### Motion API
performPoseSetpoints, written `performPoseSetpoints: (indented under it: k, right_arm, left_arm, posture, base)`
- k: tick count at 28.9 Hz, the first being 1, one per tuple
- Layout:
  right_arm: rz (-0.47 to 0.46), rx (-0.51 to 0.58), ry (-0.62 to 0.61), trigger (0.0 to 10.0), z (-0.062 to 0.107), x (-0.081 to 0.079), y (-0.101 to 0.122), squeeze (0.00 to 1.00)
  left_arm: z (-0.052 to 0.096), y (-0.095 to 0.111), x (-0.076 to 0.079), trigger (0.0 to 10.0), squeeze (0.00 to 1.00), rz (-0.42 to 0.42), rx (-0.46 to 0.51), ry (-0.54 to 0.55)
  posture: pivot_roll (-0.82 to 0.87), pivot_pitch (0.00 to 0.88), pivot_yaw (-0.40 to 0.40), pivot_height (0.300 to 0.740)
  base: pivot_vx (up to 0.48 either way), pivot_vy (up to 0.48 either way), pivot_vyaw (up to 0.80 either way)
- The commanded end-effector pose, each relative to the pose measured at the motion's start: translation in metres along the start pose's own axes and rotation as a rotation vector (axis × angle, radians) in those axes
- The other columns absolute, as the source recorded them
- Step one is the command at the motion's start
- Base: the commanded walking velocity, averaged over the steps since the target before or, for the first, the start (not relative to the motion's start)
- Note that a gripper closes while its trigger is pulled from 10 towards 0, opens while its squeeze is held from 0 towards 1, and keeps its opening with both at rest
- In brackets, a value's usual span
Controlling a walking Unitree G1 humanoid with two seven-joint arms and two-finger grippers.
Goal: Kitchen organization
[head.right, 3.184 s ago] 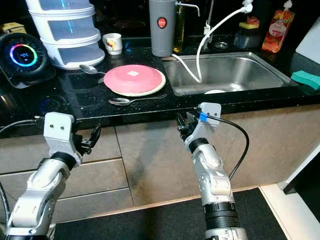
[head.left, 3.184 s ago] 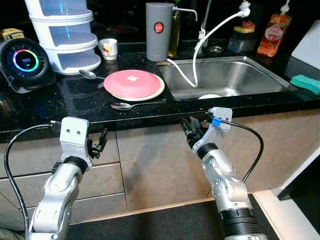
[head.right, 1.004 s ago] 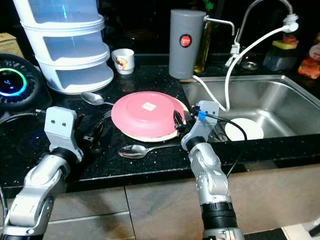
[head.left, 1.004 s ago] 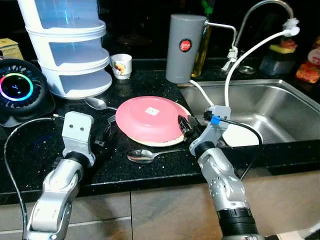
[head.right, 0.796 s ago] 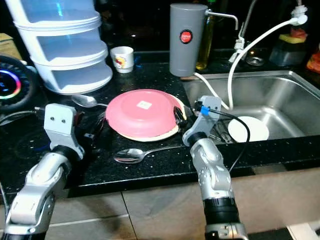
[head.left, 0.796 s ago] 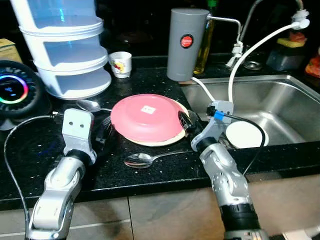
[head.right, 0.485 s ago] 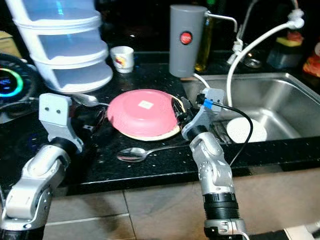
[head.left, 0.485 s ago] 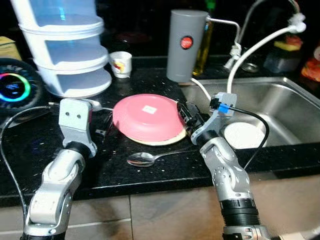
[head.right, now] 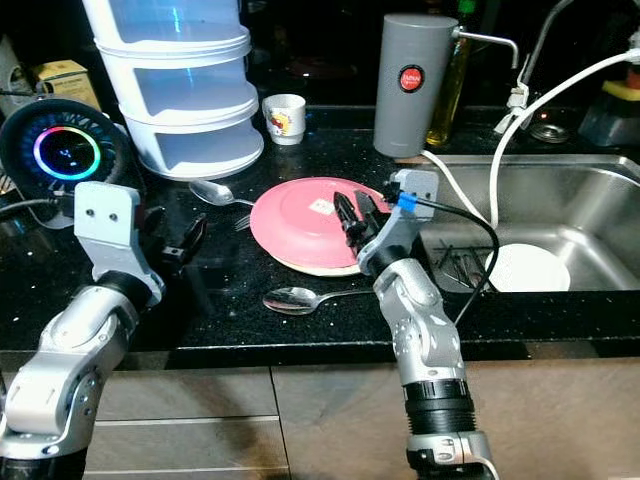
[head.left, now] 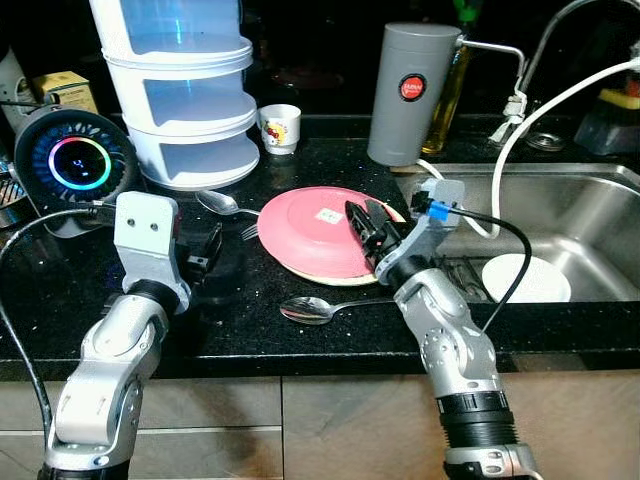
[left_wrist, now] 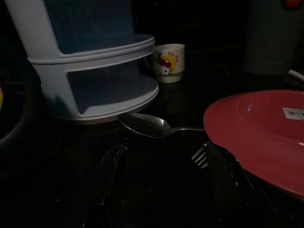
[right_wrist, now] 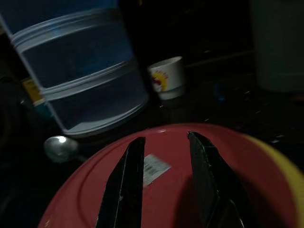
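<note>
Your right gripper [head.left: 363, 222] hangs over the right side of the pink plate [head.left: 318, 229], fingers spread apart with nothing between them. That plate lies upside down on a yellow plate [head.right: 322, 266] on the black counter [head.left: 240, 320], left of the sink [head.left: 590, 215]. Your left gripper [head.left: 212, 248] sits low beside the plate's left edge near a fork [left_wrist: 203, 155], fingers parted and empty

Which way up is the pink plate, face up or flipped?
Flipped. The pink plate lies upside down on a yellow plate: its raised base ring and a white sticker face upward, and its rim curves down.
</note>
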State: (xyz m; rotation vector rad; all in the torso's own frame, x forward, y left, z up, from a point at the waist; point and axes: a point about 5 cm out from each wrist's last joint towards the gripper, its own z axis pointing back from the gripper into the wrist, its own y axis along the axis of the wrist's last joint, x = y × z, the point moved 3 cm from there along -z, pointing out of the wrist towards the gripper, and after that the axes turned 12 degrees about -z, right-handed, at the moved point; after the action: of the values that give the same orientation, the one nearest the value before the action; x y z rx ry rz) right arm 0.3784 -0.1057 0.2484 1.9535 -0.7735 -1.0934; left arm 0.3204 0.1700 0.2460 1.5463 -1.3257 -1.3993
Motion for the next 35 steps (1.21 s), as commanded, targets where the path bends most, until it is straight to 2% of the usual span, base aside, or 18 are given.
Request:
performPoseSetpoints:
  k: [1, 18, 35]
  right_arm:
    - [0.007, 0.001, -0.006, 10.0, -0.0006, 0.0003, 0.0017, 0.00]
    - [0.011, -0.002, -0.010, 10.0, 0.0000, 0.0009, 0.0030, 0.00]
    - [0.007, -0.019, -0.006, 10.0, 0.0013, -0.0017, -0.0013, 0.00]
  left_arm:
    - [-0.0006, -0.0010, -0.0044, 10.0, 0.00, 0.006, -0.012, 0.019]
    - [-0.0017, -0.0014, -0.0047, 10.0, 0.00, 0.016, -0.026, 0.032]
    - [-0.0005, -0.0029, -0.0034, 10.0, 0.00, 0.020, -0.036, 0.034]
  posture:
    - [0.09, 0.076, -0.018, 0.740]
    - [0.07, 0.060, -0.017, 0.740]
    - [0.07, 0.069, -0.021, 0.740]
  base:
    - [0.000, 0.000, 0.00]
    - [0.000, 0.000, 0.00]
    - [0.000, -0.330, 0.00]
